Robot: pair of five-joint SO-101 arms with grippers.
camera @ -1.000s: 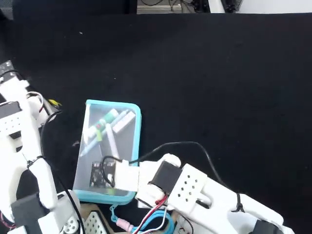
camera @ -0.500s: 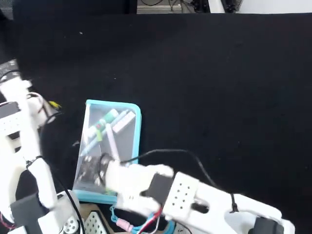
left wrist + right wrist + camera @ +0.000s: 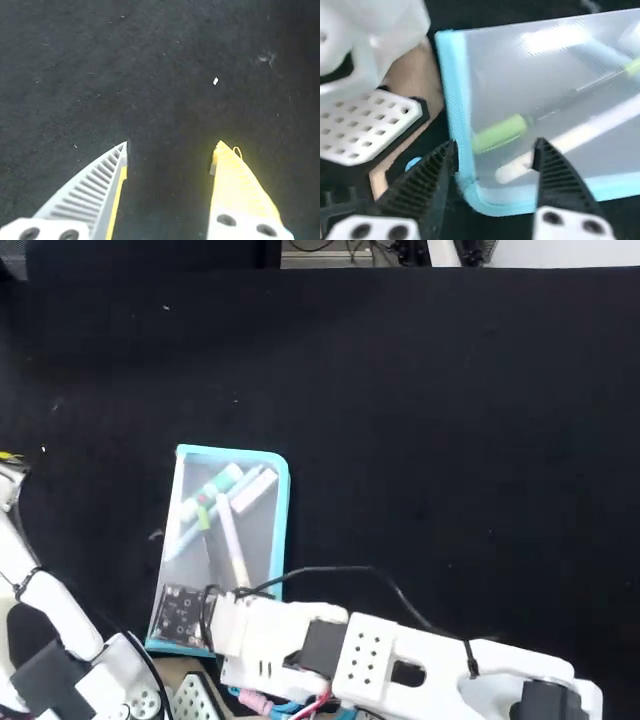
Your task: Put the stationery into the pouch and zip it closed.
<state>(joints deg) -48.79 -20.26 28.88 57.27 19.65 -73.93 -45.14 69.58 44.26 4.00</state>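
The right pincer, jaws apart, has slid across the near end of the blue-edged pouch and now straddles its corner. The left pincer, also apart, has drawn back over the bare black surface. With the pens already inside the flat-lying pouch, only the zipping appears to remain.

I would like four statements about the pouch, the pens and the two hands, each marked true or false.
1. The pens lie inside the pouch. True.
2. The right hand is shut on a pen. False: it is open, over a corner of the pouch.
3. The left hand is open over the black table. True.
4. The pouch has a red border. False: the border is light blue.
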